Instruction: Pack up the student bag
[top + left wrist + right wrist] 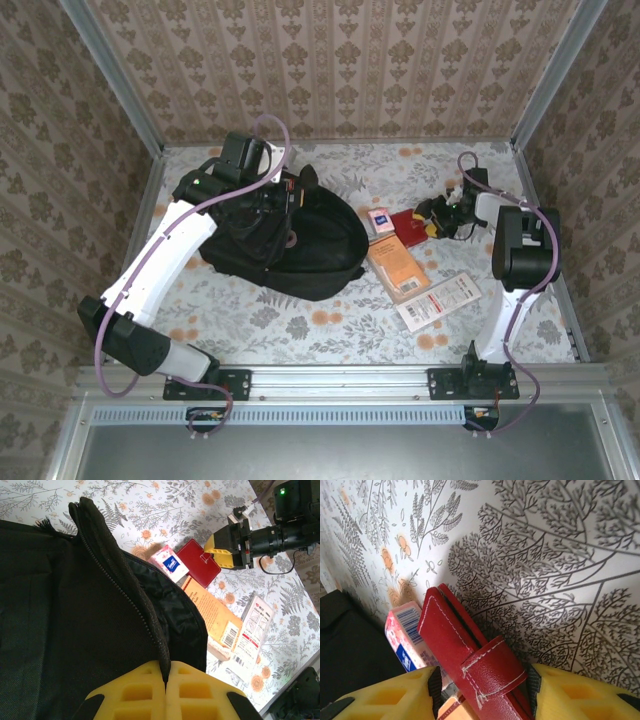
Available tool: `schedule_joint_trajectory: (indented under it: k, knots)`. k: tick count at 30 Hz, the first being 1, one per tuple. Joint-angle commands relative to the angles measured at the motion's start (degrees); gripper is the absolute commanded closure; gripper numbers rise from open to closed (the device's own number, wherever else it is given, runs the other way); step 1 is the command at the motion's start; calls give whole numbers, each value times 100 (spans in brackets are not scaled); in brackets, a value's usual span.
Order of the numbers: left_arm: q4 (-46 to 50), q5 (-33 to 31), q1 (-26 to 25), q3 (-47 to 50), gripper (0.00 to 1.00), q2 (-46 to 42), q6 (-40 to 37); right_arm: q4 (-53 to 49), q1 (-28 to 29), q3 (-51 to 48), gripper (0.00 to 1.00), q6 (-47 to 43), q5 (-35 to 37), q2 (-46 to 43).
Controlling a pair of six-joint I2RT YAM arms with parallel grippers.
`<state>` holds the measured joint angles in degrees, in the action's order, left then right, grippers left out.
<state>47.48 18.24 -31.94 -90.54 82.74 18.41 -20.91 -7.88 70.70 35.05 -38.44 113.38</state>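
The student bag [300, 250] is lying left of the desk's [300, 325] middle, its rounded end pointing toward the right edge and its top reaching toward the far-left corner. The left gripper [285, 215] is coming over the bag's far side; in the left wrist view its yellow fingers [145, 695] are pressed together on the bag's zippered edge, pinching the black fabric between them, with the bag's opening spreading away to the right of the zip.

The right gripper [432, 222] is sitting over the right half of the desk, apart from the bag and just beside its rounded end; its jaws are straddling a red case [408, 228], one yellow finger on each side of the stitched strap in the right wrist view [465, 645]; whether the pads are already pressing on the leather I cannot tell. A pink tissue pack [381, 220] is lying between the red case and the bag, touching the case; the bag's dark cloth is showing at the left edge of that wrist view [345, 650].

An orange book [398, 268] is lying just nearside of the case, near the bag's end; a white packet [438, 300] is resting beside it toward the near-right corner.
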Motion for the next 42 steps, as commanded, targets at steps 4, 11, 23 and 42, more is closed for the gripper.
schedule_joint_trajectory:
  k: [4, 11, 23, 42]
  knots:
    - [-195, 99, -49, -68, 100, -210, -16, 211, 167, -308, 53, 265, -438, -486]
    - [-235, 108, -49, -52, 100, -188, -5, 17, 513, -381, 58, 85, -200, -540]
    - [-231, 92, -40, -52, 100, -136, -51, -113, 656, -269, 87, -120, 94, -261]
    - [-154, -64, 13, -218, 100, -260, -33, -632, 795, 36, 100, -373, 1751, -1802]
